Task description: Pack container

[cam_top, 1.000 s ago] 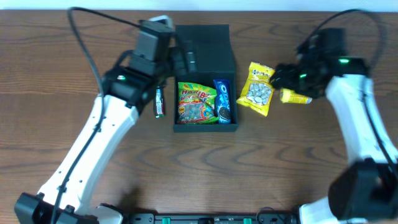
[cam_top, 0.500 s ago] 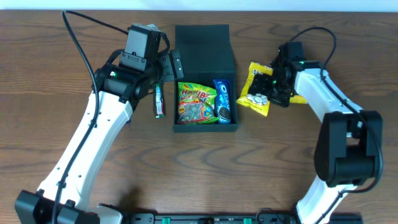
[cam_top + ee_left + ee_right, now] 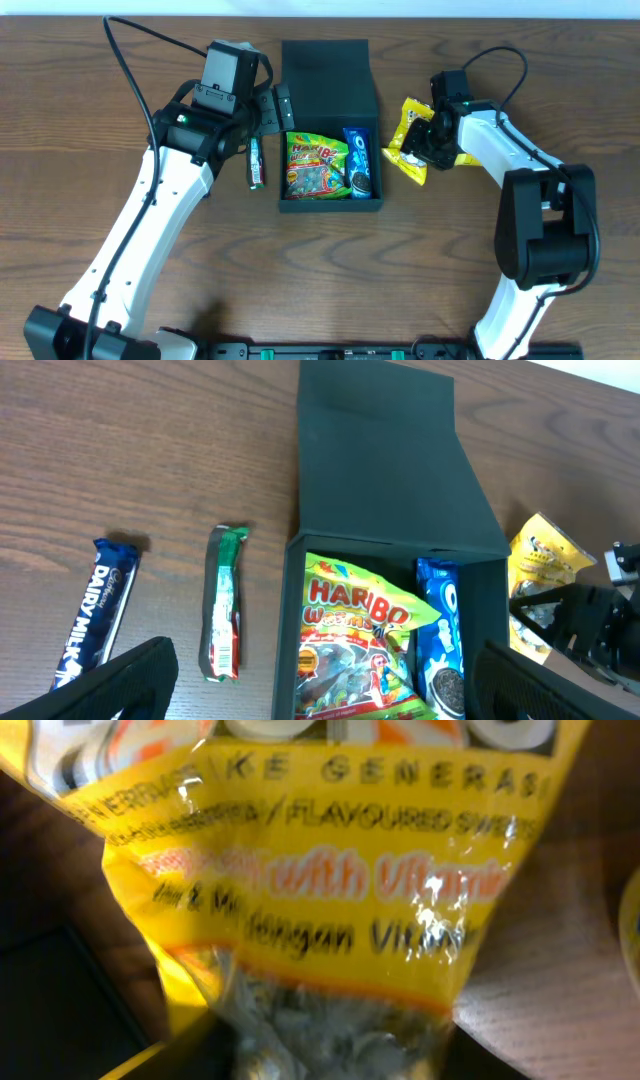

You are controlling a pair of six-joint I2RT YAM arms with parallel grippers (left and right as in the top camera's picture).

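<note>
container [image 3: 325, 75]: table centre, lid flapped back; haribo bag [image 3: 315, 165], oreo pack [image 3: 358, 160] inside. left gripper [image 3: 272, 105]: fingers wide apart, empty, beside container. right gripper [image 3: 428, 145]: pinching yellow packet [image 3: 405, 120], right of container.

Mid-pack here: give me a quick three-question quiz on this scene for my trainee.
1. True or false: the container has its lid open.
2. Where is the Oreo packet? A inside the container, B left of it, C on its lid.
3. Fill in: the right claw is at the ____ packet.
Key: 1 true; 2 A; 3 yellow, the yellow packet.
</note>
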